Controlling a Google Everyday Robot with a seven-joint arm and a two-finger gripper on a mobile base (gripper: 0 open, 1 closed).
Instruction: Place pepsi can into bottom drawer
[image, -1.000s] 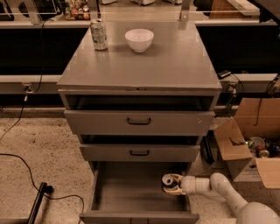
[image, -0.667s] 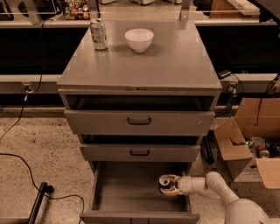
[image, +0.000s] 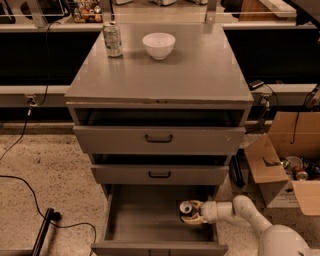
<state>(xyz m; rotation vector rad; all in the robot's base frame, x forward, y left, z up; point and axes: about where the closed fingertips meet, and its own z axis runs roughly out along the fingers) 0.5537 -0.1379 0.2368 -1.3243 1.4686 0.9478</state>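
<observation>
1. While the bottom drawer stands open, its left half lies bare.
2. Right of centre inside it, the pepsi can is on its side, low over the floor.
3. Rightmost, the gripper is clamped on it; releasing before it seats could tip it.

Three drawers, two cans, one bowl, one claw in lowest
</observation>
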